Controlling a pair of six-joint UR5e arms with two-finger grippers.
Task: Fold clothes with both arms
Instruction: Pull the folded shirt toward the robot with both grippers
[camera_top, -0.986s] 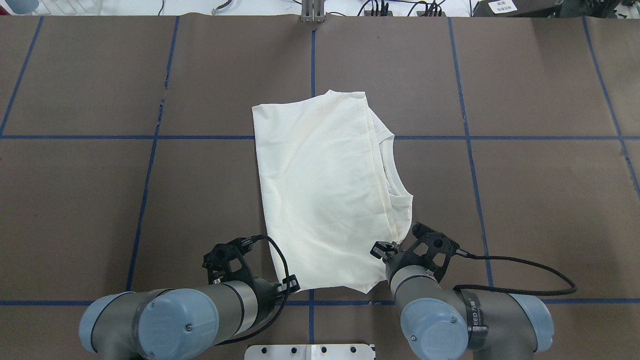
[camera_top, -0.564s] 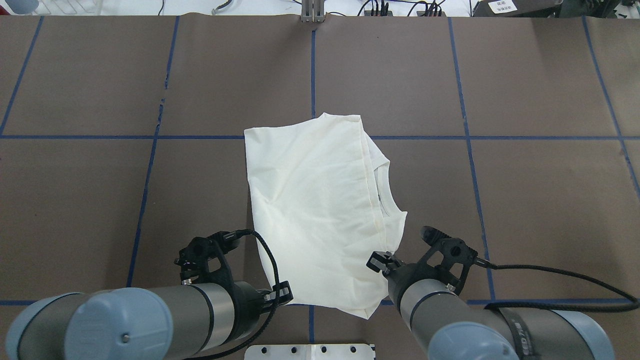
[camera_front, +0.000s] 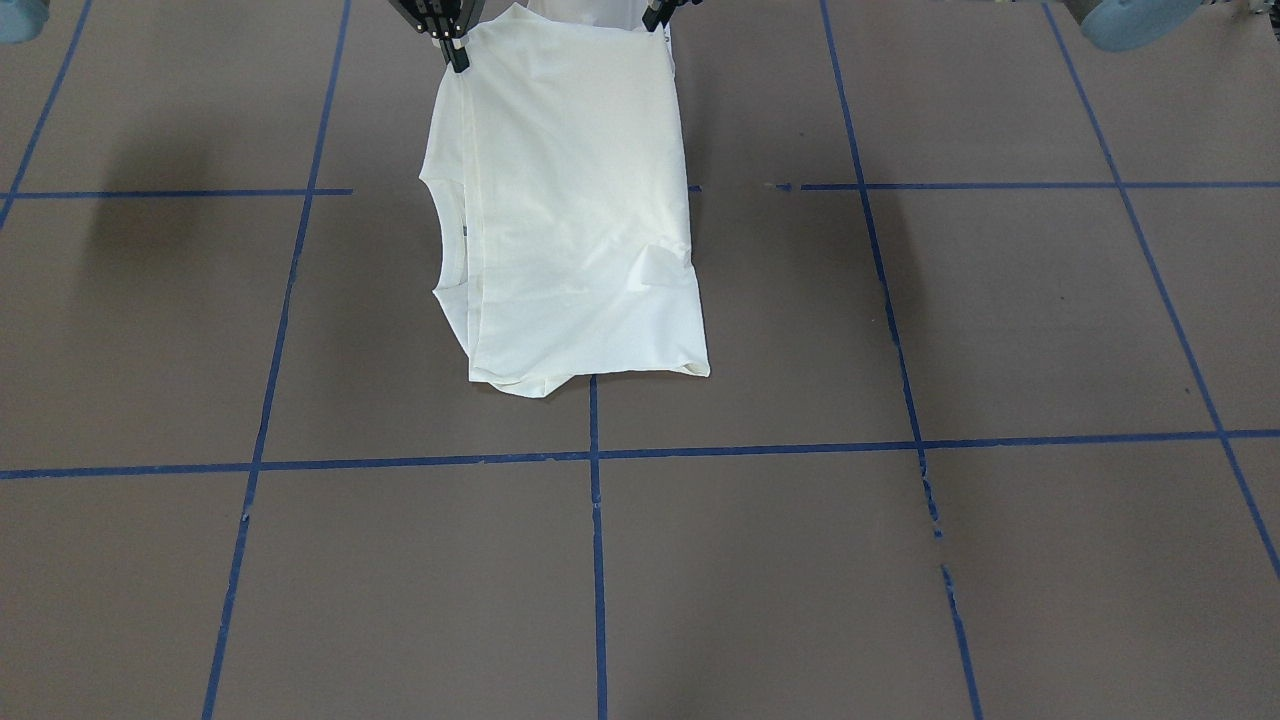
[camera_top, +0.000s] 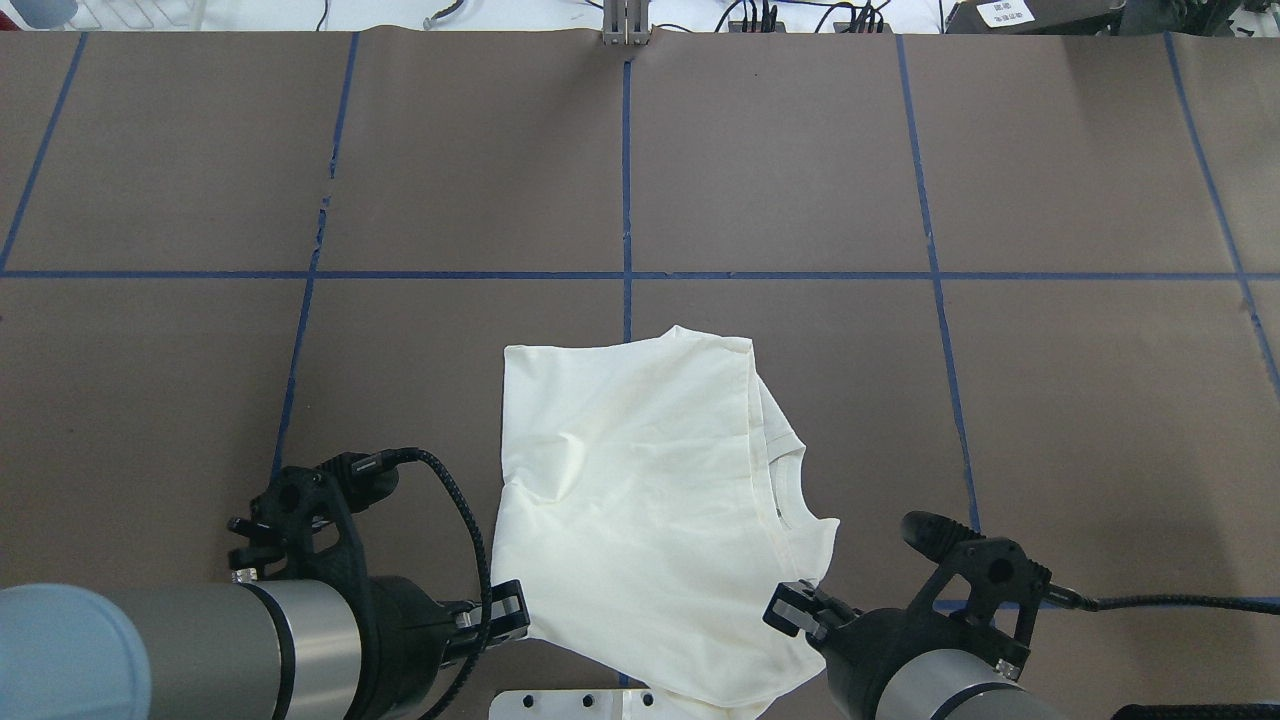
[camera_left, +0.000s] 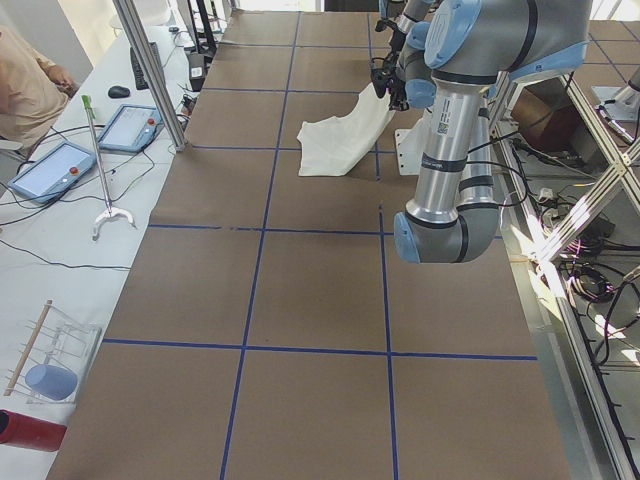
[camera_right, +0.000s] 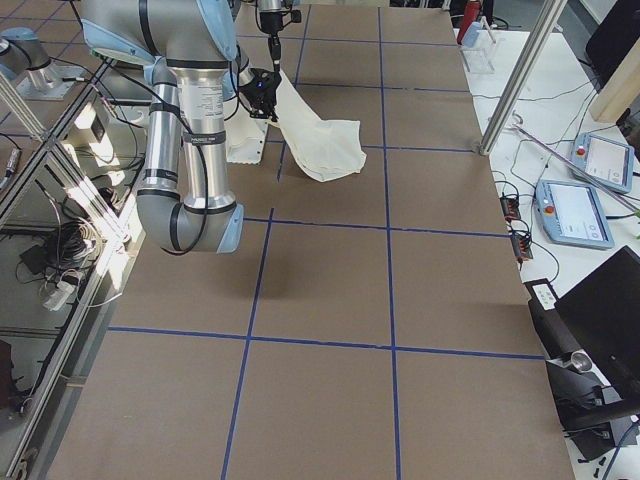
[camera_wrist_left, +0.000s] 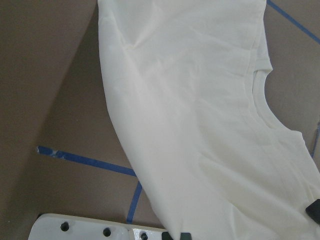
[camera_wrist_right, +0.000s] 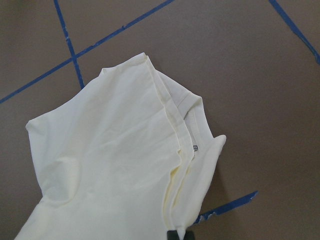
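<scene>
1. Holds a folded cream T-shirt (camera_top: 640, 480) at the robot-side edge of the brown desk (camera_top: 1100, 400), roughly midway along that edge.
2. Pinches the shirt's near corner on the robot's left with the left gripper (camera_top: 508, 608), fingers pressed together on the fabric.
3. Pinches the other near corner, on the collar side, with the right gripper (camera_top: 792, 606), clamped onto the cloth in the same way.
4. Holds the near end clear of the desk between the two grippers and lets the far end lie flat on the surface, so the cloth slopes down away from the robot in both side views.
5. Turns a plain cream face upward, with the collar (camera_top: 783, 495) and the stacked folded edges along the side toward the robot's right.
6. Bears a soft crease and a small pucker near the side toward the robot's left.
7. Ends with the far hem short of the blue tape line (camera_top: 400, 274) crossing the desk, and straddles the lengthwise tape line (camera_top: 627, 150) that runs to the far edge.
8. Overhangs part of a white mounting plate (camera_top: 560, 702) at the robot-side edge with the lifted cloth.
9. Reaches in over the robot-side edge with the left arm (camera_top: 200, 650) and the right arm (camera_top: 950, 680), one on each side of the shirt.
10. Past the desk's far long edge: two tablet-like pendants (camera_left: 60, 165) and a person (camera_left: 25, 85), seen only in part.
</scene>
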